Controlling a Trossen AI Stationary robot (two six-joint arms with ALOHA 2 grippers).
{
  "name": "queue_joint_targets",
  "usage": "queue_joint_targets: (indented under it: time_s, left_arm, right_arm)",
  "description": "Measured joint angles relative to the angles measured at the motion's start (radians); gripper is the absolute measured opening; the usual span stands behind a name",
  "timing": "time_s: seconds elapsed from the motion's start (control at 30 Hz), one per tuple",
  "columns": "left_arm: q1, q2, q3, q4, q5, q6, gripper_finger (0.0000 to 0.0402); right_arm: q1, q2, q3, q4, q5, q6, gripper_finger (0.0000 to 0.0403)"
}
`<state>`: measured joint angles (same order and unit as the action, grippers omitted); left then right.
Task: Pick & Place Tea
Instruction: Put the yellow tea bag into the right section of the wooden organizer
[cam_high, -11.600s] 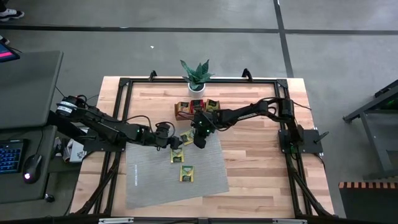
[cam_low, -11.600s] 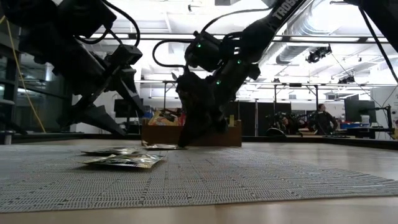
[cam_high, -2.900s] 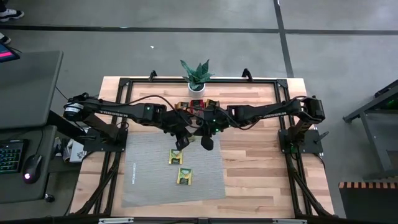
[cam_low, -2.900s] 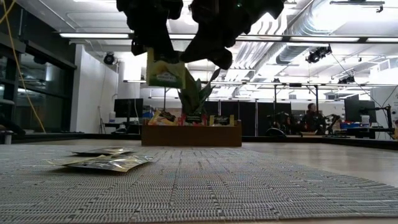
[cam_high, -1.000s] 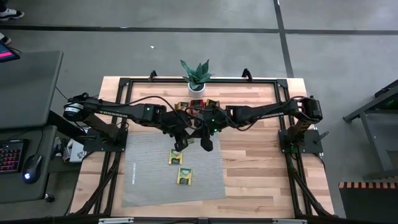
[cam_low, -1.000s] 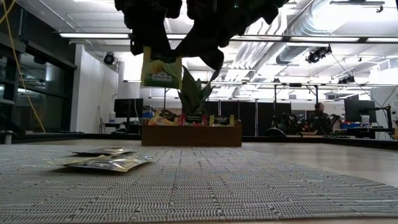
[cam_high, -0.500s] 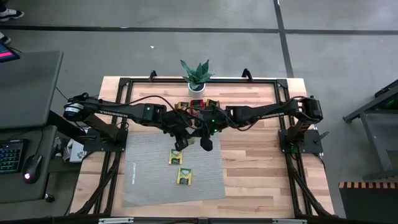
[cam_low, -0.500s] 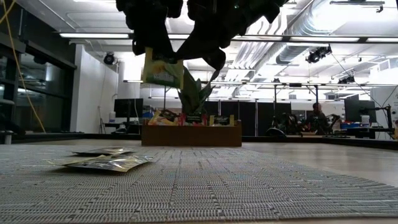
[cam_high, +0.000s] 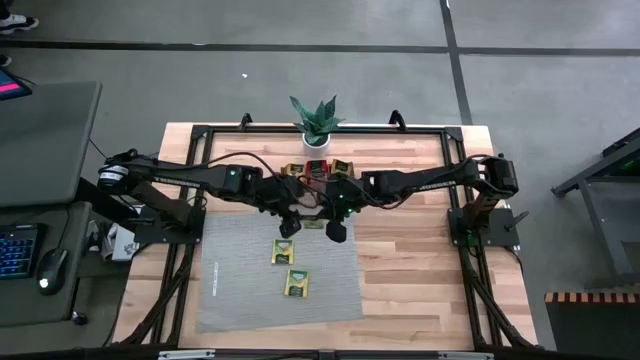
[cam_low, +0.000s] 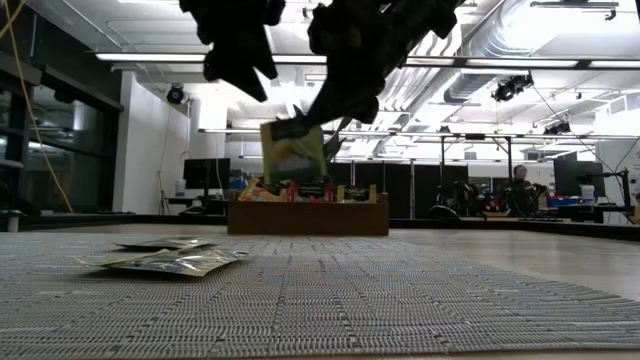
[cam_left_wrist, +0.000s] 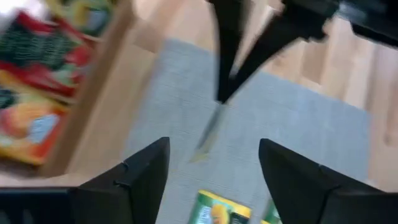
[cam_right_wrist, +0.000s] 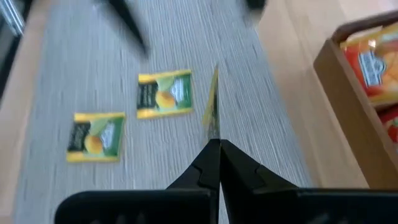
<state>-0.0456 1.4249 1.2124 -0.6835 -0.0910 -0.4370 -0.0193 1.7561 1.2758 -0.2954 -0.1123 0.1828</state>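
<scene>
A: Which tool carries the tea?
B: The right tool (cam_right_wrist: 214, 149), fingers pressed together, pinches the top edge of one yellow-green sachet (cam_low: 293, 152), which hangs upright above the far end of the grey mat (cam_high: 240, 285), in front of the wooden tray (cam_low: 308, 215). From the right wrist the sachet is seen edge-on.

A: And the left tool?
B: The left tool (cam_left_wrist: 214, 171) hangs just beside it with its fingers spread, apart from the sachet and holding nothing.

A: Where is the remaining tea?
B: Two yellow-green sachets (cam_high: 285, 252) (cam_high: 297, 283) lie flat on the mat, one nearer the tray than the other. Red and yellow sachets (cam_left_wrist: 37, 74) fill the tray at the far side of the table (cam_high: 420, 290), near a potted plant (cam_high: 317, 120).

A: Can any writing be read?
B: No. The sachets show dark label panels and a yellow fruit picture, but the lettering is too blurred. White letters on the arms in the high view are too small to read.
</scene>
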Motion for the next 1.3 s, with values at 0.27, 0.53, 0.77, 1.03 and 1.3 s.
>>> queue_joint_targets:
  time_s: [0.27, 0.53, 0.77, 1.03, 1.3]
  left_arm:
    - [0.0, -0.183, 0.0, -0.082, -0.166, -0.043, 0.0254]
    - [0.0, -0.394, -0.138, -0.041, -0.203, -0.098, 0.0254]
    - [-0.035, -0.522, -0.399, 0.283, -0.166, -0.184, 0.0254]
    - [-0.055, -0.538, -0.577, 0.634, -0.157, -0.253, 0.0254]
    - [-0.055, -0.526, -0.605, 0.802, -0.15, -0.254, 0.0254]
  right_arm:
    - [-0.062, -0.036, -0.048, -0.065, -0.027, -0.015, 0.0]
    - [-0.158, -0.249, -0.264, 0.06, -0.007, -0.019, 0.0]
    - [-0.268, -0.423, -0.439, 0.198, -0.006, -0.004, 0.0]
    - [-0.365, -0.38, -0.462, 0.29, -0.055, -0.058, 0.0]
    - [-0.472, -0.314, -0.462, 0.316, -0.128, -0.119, 0.0]
